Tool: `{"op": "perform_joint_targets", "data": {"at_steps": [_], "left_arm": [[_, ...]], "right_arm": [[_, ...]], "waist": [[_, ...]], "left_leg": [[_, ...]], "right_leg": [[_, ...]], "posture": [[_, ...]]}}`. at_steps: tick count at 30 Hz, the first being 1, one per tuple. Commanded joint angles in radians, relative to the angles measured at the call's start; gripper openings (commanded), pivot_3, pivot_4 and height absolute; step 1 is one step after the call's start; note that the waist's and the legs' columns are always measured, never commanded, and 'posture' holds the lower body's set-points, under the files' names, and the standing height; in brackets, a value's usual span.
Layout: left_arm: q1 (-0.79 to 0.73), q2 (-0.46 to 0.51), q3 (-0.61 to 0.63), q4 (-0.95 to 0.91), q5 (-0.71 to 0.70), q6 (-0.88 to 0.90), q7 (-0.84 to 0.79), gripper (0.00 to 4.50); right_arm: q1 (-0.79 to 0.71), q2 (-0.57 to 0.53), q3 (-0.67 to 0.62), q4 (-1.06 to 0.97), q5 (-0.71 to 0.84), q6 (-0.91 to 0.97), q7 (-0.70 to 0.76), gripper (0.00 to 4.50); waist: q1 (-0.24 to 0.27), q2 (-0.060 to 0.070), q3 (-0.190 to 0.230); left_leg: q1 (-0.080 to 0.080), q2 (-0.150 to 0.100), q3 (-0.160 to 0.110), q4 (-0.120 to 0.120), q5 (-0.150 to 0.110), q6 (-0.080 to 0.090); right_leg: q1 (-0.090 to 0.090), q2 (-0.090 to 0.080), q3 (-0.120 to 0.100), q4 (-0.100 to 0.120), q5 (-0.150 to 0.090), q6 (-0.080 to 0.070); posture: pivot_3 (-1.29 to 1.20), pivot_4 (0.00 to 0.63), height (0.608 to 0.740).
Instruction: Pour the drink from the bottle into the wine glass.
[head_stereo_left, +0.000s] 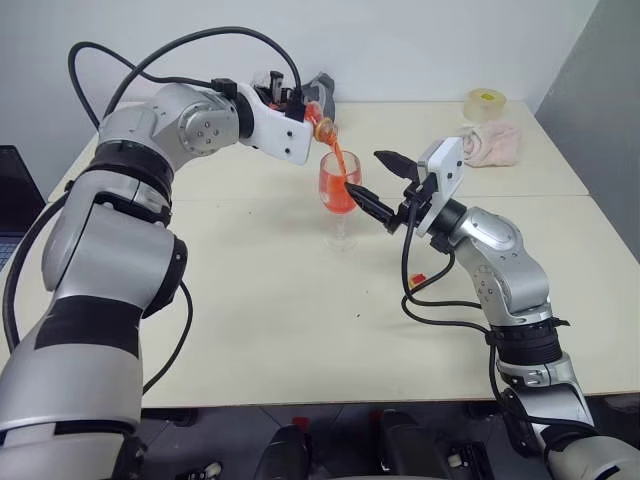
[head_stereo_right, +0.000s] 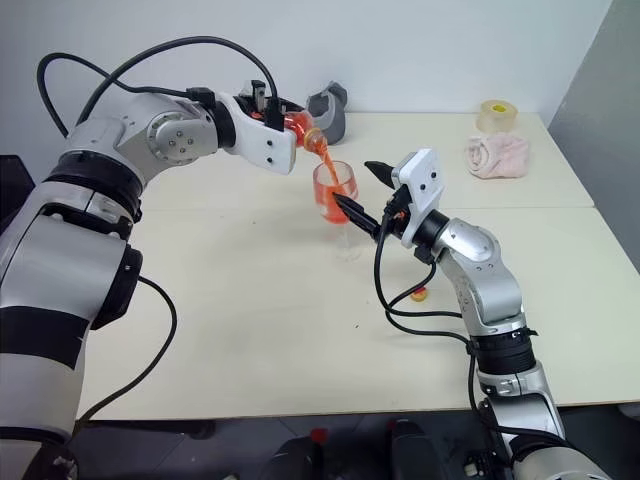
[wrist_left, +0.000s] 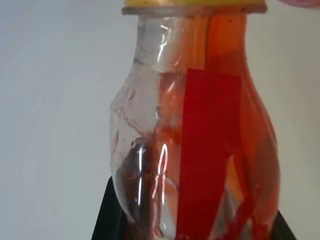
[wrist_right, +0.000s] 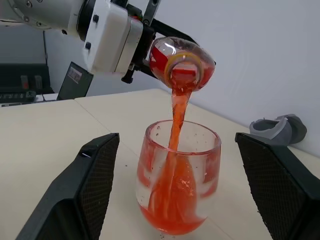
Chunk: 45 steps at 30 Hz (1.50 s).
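My left gripper (head_stereo_left: 303, 108) is shut on the bottle (head_stereo_left: 319, 122), a small clear one with a red label (wrist_left: 210, 150), tipped mouth-down above the table. The red-orange drink (wrist_right: 177, 112) runs in a stream from its mouth into the wine glass (head_stereo_left: 340, 200). The glass stands upright on the table (head_stereo_left: 300, 320), its bowl (wrist_right: 177, 175) partly filled and splashed red inside. My right gripper (wrist_right: 176, 137) is open, one finger on either side of the bowl with a gap to the glass on both sides. Two black fingers (wrist_left: 107, 215) show behind the bottle's body.
A grey object (head_stereo_left: 325, 95) lies at the back of the table behind the bottle. A pink cloth (head_stereo_left: 490, 145) and a roll of tape (head_stereo_left: 486, 100) sit at the back right. A small red and yellow thing (head_stereo_right: 420, 293) lies by my right forearm. A laptop (head_stereo_left: 15, 200) stands at the left.
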Motion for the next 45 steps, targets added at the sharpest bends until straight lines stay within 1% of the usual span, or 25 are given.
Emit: {"op": "perform_joint_targets", "data": {"at_steps": [1, 6, 14, 16, 18, 20, 23, 26, 29, 33, 35, 38, 41, 45], "left_arm": [[-0.004, -0.003, 0.084, -0.011, -0.105, 0.030, -0.085, 1.01], [0.022, -0.014, 0.163, -0.024, -0.203, 0.072, -0.185, 1.01], [0.057, -0.038, 0.333, -0.060, -0.401, 0.192, -0.300, 1.01], [0.076, -0.047, 0.402, -0.080, -0.478, 0.258, -0.305, 1.01], [0.103, -0.066, 0.493, -0.105, -0.581, 0.385, -0.299, 1.01], [0.147, -0.078, 0.557, -0.160, -0.655, 0.483, -0.285, 1.01], [0.262, -0.080, 0.603, -0.315, -0.708, 0.584, -0.238, 1.01], [0.456, -0.081, 0.670, -0.549, -0.770, 0.727, -0.143, 1.01], [0.667, -0.087, 0.741, -0.789, -0.819, 0.851, -0.043, 1.01], [0.860, -0.114, 0.805, -0.989, -0.885, 0.948, 0.033, 1.01], [0.928, -0.133, 0.815, -1.046, -0.918, 0.965, 0.032, 1.01], [0.997, -0.159, 0.825, -1.058, -0.956, 0.944, 0.009, 1.01], [1.029, -0.169, 0.818, -1.014, -0.965, 0.905, -0.011, 1.01], [1.016, -0.166, 0.808, -0.902, -0.947, 0.818, -0.033, 1.01]], "right_arm": [[-0.010, -0.004, -0.012, -0.040, 0.010, -0.011, -0.002, 3.99], [-0.007, -0.006, -0.011, -0.045, 0.011, -0.009, -0.001, 3.99], [-0.002, -0.006, -0.008, -0.055, 0.017, -0.006, 0.004, 3.99], [0.006, -0.010, -0.005, -0.072, 0.024, 0.001, 0.013, 3.99], [0.031, -0.030, 0.008, -0.109, 0.028, 0.020, 0.036, 3.99], [0.067, -0.053, 0.019, -0.157, 0.041, 0.046, 0.060, 3.99], [0.129, -0.090, 0.031, -0.238, 0.070, 0.086, 0.088, 3.99], [0.199, -0.115, 0.053, -0.306, 0.083, 0.097, 0.110, 3.99], [0.260, -0.122, 0.087, -0.339, 0.067, 0.063, 0.125, 3.99], [0.333, -0.121, 0.125, -0.321, 0.027, -0.002, 0.132, 3.99], [0.349, -0.115, 0.131, -0.312, 0.023, -0.008, 0.126, 3.99], [0.352, -0.099, 0.137, -0.301, 0.025, -0.002, 0.111, 3.99], [0.350, -0.088, 0.140, -0.276, 0.009, -0.010, 0.101, 3.99], [0.344, -0.078, 0.134, -0.267, 0.004, -0.006, 0.087, 3.99]], "waist": [[-0.001, 0.000, 0.000], [-0.011, 0.000, 0.000], [-0.014, 0.000, 0.000], [-0.014, 0.000, 0.000], [-0.014, 0.000, 0.000], [-0.015, 0.000, 0.000], [-0.017, 0.000, 0.000], [-0.018, 0.001, -0.001], [-0.021, 0.001, -0.001], [-0.013, 0.000, -0.002], [-0.002, -0.001, -0.002], [0.019, -0.003, -0.003], [0.030, -0.004, -0.004], [0.034, -0.004, -0.004]], "left_leg": [[0.000, 0.000, 0.000, 0.000, 0.000, 0.000], [0.000, 0.000, 0.000, 0.000, 0.000, 0.000], [0.000, 0.000, -0.001, 0.000, 0.000, 0.000], [0.000, 0.000, -0.001, 0.001, 0.000, 0.000], [0.000, 0.000, -0.002, 0.001, 0.000, 0.000], [0.000, 0.000, -0.002, 0.001, 0.000, 0.000], [0.001, 0.000, -0.004, 0.001, 0.000, 0.000], [0.001, 0.000, -0.008, 0.001, 0.000, 0.000], [0.002, 0.002, -0.008, 0.001, 0.000, 0.000], [0.002, 0.002, -0.009, 0.001, 0.000, 0.000], [0.001, 0.001, -0.009, 0.002, 0.000, 0.000], [0.001, 0.000, -0.009, 0.005, 0.000, 0.000], [0.002, -0.001, -0.009, 0.005, 0.000, 0.000], [0.002, -0.002, -0.008, 0.005, 0.000, 0.000]], "right_leg": [[0.000, 0.000, 0.000, 0.000, 0.000, 0.000], [0.000, 0.000, 0.000, 0.001, 0.000, 0.000], [0.000, 0.000, 0.000, 0.001, 0.000, 0.000], [0.000, 0.000, 0.000, 0.001, 0.000, 0.000], [0.000, 0.000, 0.000, 0.001, 0.000, 0.000], [0.000, 0.000, -0.001, 0.001, 0.000, 0.000], [0.000, -0.001, 0.000, 0.002, 0.000, 0.000], [0.000, -0.001, 0.000, 0.002, 0.000, 0.000], [0.000, -0.003, 0.001, 0.001, 0.000, 0.000], [0.000, -0.003, 0.000, 0.002, 0.000, 0.000], [0.001, -0.004, 0.000, 0.001, 0.000, 0.000], [0.003, -0.006, -0.001, 0.001, 0.000, 0.000], [0.004, -0.006, -0.001, 0.001, 0.000, 0.000], [0.004, -0.005, -0.001, 0.001, 0.000, 0.000]], "posture": [[0.00, 0.150, 0.740], [0.00, 0.150, 0.740], [0.00, 0.150, 0.740], [0.00, 0.150, 0.740], [0.00, 0.150, 0.740], [0.00, 0.150, 0.740], [0.00, 0.150, 0.740], [0.00, 0.150, 0.740], [0.00, 0.150, 0.740], [0.00, 0.150, 0.740], [0.00, 0.150, 0.740], [0.00, 0.150, 0.740], [0.00, 0.150, 0.740], [0.00, 0.150, 0.740]]}}
